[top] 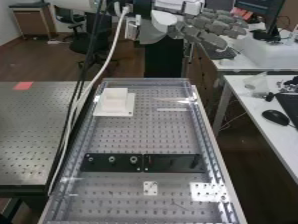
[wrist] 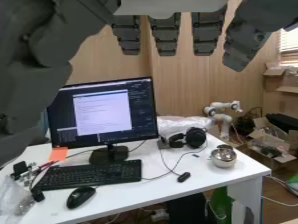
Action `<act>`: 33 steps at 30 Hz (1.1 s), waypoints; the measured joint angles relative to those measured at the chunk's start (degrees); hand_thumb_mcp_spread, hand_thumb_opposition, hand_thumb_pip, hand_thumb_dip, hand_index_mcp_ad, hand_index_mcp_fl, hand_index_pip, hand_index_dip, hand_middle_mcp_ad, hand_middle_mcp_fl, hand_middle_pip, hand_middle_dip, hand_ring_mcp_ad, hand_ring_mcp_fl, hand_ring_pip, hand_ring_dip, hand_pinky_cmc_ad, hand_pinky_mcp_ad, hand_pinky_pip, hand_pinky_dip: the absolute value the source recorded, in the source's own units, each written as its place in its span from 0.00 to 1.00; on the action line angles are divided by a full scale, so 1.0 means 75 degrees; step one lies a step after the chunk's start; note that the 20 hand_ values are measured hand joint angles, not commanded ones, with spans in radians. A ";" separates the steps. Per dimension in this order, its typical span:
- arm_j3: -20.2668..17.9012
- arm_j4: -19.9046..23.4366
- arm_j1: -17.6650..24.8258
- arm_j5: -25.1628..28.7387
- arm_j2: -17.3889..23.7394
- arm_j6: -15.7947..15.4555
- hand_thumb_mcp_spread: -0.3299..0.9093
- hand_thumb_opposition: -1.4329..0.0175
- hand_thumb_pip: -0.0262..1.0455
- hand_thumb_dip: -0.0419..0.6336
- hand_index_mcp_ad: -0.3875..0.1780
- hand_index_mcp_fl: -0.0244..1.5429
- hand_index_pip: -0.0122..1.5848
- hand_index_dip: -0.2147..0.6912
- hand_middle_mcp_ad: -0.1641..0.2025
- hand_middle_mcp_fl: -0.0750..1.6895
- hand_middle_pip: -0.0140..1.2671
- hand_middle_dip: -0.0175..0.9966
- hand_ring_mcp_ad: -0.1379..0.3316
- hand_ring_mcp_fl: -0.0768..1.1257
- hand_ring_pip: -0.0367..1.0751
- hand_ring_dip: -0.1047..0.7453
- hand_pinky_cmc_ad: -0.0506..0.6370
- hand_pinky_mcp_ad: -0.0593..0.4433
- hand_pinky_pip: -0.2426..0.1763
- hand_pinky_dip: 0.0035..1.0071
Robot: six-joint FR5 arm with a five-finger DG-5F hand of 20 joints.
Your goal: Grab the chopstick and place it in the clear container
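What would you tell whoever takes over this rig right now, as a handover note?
Hand: open, fingers extended, grasping nothing; raised past the bench's far right corner in the high view.
Things: a thin pale streak at the bench's far right may be the chopstick or glare; which thing is the clear container, I can't tell.
Done: no grasp made.
Left: confirm both, grab, place.

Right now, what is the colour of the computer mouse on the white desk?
Black. The mouse shows best in the wrist view.
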 joint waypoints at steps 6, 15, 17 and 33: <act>-0.0014 -0.0029 0.0032 0.0204 0.0013 0.0028 0.42 0.50 0.35 0.06 0.61 0.03 0.02 0.33 0.80 0.01 0.08 0.08 0.78 0.08 0.04 0.08 0.89 0.71 0.01 0.13; 0.0048 -0.0122 0.0073 0.0242 -0.0002 0.0041 0.42 0.48 0.35 0.06 0.61 0.03 0.02 0.33 0.80 0.01 0.08 0.08 0.78 0.08 0.04 0.08 0.89 0.71 0.01 0.13; 0.0068 -0.0135 0.0080 0.0251 -0.0013 0.0039 0.42 0.48 0.35 0.06 0.61 0.03 0.02 0.33 0.80 0.01 0.08 0.08 0.78 0.08 0.04 0.08 0.89 0.71 0.00 0.13; 0.0107 -0.0136 0.0092 0.0264 -0.0042 0.0005 0.42 0.48 0.35 0.06 0.61 0.03 0.03 0.33 0.81 0.01 0.08 0.08 0.78 0.08 0.04 0.08 0.89 0.71 0.01 0.13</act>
